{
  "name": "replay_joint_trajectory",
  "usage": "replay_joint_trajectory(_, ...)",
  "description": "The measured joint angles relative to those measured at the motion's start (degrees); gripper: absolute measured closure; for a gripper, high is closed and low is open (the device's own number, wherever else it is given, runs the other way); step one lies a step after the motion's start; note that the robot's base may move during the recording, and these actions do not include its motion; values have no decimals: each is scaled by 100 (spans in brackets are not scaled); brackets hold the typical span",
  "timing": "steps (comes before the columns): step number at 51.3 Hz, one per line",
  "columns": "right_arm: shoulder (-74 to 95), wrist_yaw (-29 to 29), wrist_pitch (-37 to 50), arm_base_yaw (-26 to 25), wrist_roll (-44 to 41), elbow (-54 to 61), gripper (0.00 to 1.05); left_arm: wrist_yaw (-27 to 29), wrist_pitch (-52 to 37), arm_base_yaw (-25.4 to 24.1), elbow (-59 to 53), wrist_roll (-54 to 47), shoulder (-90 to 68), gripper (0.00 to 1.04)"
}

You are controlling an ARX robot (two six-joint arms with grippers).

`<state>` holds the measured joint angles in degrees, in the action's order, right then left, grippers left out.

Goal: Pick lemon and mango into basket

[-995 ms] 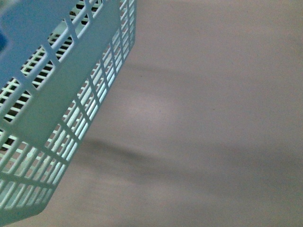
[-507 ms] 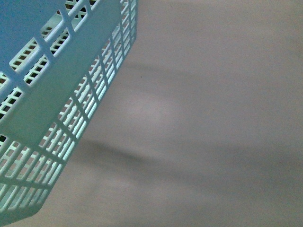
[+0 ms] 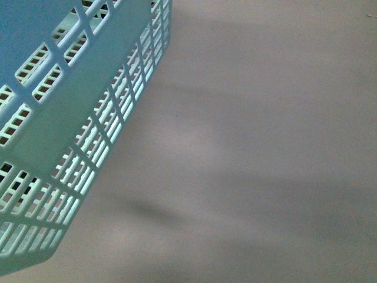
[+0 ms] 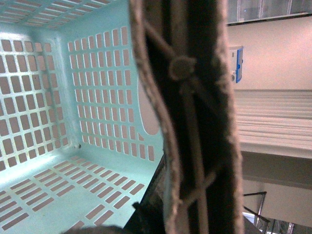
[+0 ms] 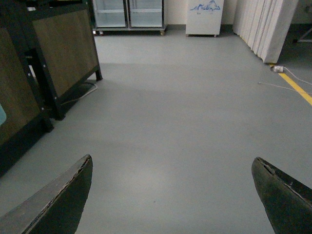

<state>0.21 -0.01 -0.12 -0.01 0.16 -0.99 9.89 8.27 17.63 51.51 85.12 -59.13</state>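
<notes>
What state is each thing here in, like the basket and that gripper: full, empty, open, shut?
Basket: empty in the part shown, no fruit inside.
Left gripper finger: worn, frayed along its edges.
Right gripper: open, holding nothing.
Glass-door cabinets: doors shut.

Right gripper point(image 5: 171, 160) spread wide above grey floor point(image 5: 185, 112), dark wooden cabinet point(image 5: 61, 48) nearby, yellow line point(image 5: 298, 88), 2 glass-door cabinets point(image 5: 127, 13) beyond

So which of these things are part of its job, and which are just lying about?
Job: the basket, no fruit showing in it; the right claw, open and empty. No lemon or mango in view.
Lying about: dark wooden cabinet, glass-door fridges, white cable, yellow floor line.
</notes>
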Motion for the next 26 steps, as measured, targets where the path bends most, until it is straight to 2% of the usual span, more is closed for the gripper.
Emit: replay_joint_trajectory(26,0,0,0,0,-2,0,9,2,0,0,2,-2,0,100)
